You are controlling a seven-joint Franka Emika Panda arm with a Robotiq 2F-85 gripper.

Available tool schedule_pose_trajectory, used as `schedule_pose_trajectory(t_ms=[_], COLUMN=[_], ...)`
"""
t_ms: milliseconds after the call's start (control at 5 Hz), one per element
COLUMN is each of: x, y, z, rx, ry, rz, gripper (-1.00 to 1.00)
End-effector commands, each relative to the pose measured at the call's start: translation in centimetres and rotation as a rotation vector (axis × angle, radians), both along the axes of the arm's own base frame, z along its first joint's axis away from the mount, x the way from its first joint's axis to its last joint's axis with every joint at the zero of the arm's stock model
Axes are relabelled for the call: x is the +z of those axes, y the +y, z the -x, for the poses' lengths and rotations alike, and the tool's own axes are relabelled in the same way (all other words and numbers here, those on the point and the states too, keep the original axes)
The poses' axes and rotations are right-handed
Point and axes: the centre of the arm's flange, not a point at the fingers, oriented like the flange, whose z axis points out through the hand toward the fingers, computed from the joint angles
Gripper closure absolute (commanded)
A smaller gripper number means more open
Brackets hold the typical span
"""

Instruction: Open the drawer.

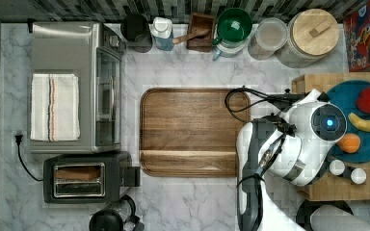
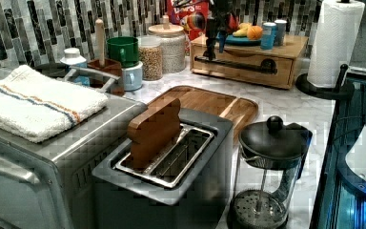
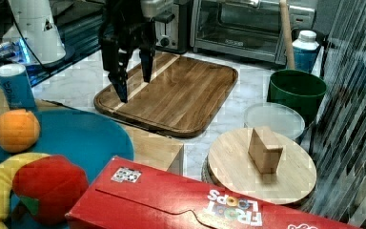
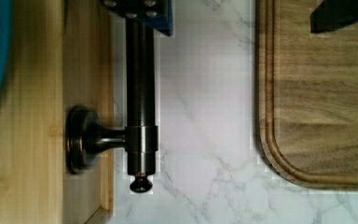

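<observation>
The drawer (image 2: 248, 71) is the light wooden front of a low box at the counter's back in the left view, and it sits flush. A long black bar handle (image 2: 233, 65) runs across it. In the wrist view the handle (image 4: 140, 107) stands off the drawer front (image 4: 87, 60) on a round post. My gripper (image 4: 240, 14) is open. One blue-padded finger (image 4: 142, 14) is right over the bar near its end, and the other finger (image 4: 340, 14) hangs over the tray. In the right view the gripper (image 3: 136, 86) points down with its fingers apart.
A dark walnut tray (image 1: 192, 132) lies mid-counter beside the drawer box. On the box top are a blue plate (image 1: 351, 96) with fruit and two small cups. A toaster (image 1: 84, 178), a toaster oven (image 1: 77, 86), a French press (image 2: 267, 171), a paper towel roll (image 2: 336, 43) and jars (image 1: 313, 36) ring the counter.
</observation>
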Motion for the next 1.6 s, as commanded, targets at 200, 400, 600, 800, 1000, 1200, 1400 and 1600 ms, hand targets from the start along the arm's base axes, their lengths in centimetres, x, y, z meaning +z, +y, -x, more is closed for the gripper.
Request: schedule_pose_trajectory(t_ms=[200,400,600,800,1000,1200,1400,1600], x=[6.0,5.4,3.5,2.2,0.3,-1.9,-4.1,-4.9], y=[-5.1,-5.0,-4.7,-4.5,-4.3,-3.5,-2.9,-2.5], z=[0.1,0.1,0.4,-0.3,0.0,0.3,0.3,0.0], rx=[0.080,0.091,0.058,0.045,0.031,0.007,0.001,0.012], ry=[-0.108,-0.104,-0.122,-0.082,-0.085,-0.097,-0.118,-0.093], rz=[0.111,0.134,0.105,0.075,0.062,0.054,0.057,0.064], gripper=[-1.00,-1.00,-1.00,-1.00,-1.00,-1.00,-1.00,-1.00])
